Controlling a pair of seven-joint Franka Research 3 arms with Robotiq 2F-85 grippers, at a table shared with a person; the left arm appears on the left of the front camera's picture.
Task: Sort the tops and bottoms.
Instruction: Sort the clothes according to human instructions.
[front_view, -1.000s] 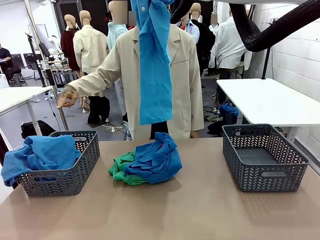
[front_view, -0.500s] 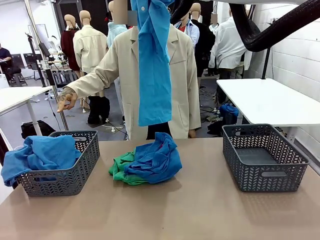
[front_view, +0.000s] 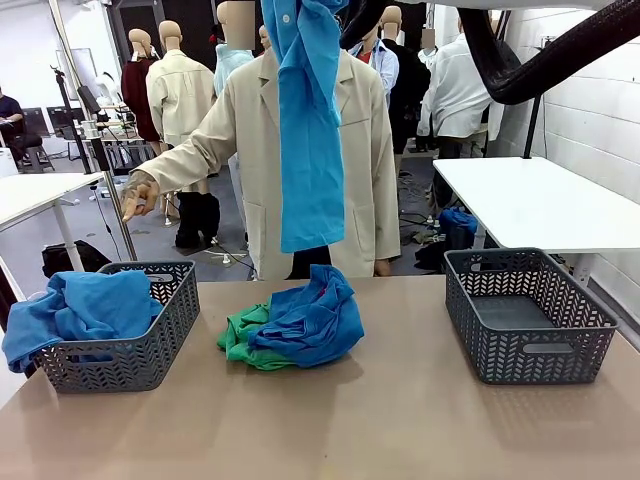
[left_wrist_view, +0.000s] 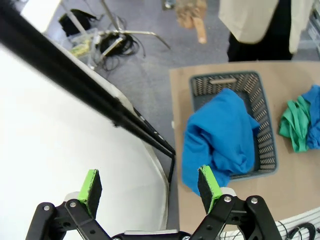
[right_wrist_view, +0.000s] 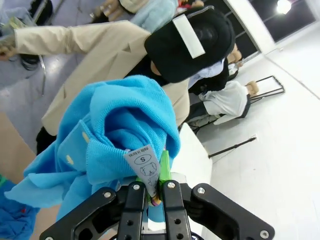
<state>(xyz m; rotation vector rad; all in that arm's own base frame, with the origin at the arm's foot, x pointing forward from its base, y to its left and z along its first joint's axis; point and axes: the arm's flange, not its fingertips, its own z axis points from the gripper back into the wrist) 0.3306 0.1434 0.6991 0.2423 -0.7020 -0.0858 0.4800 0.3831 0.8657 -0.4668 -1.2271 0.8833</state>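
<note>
A sky-blue top (front_view: 310, 130) with collar and buttons hangs high above the table's middle. My right gripper (right_wrist_view: 153, 184) is shut on it near its white size label. On the table below lies a pile: a royal-blue top (front_view: 315, 320) over green bottoms (front_view: 238, 335). Another blue top (front_view: 80, 308) fills the left basket (front_view: 165, 335) and spills over its side. From above, the left wrist view shows that basket (left_wrist_view: 220, 79) with its blue top (left_wrist_view: 220, 135) and the green bottoms (left_wrist_view: 294, 125). My left gripper (left_wrist_view: 150, 184) is open, high up and holding nothing.
An empty grey basket (front_view: 525, 345) stands at the table's right. A white table (left_wrist_view: 60, 140) lies under my left gripper, beside the work table's left edge. A second white table (front_view: 540, 200) stands behind on the right. Bare tabletop (front_view: 380, 420) runs along the front.
The hanging sky-blue top is still in the same place. The pile and both baskets have not moved.
</note>
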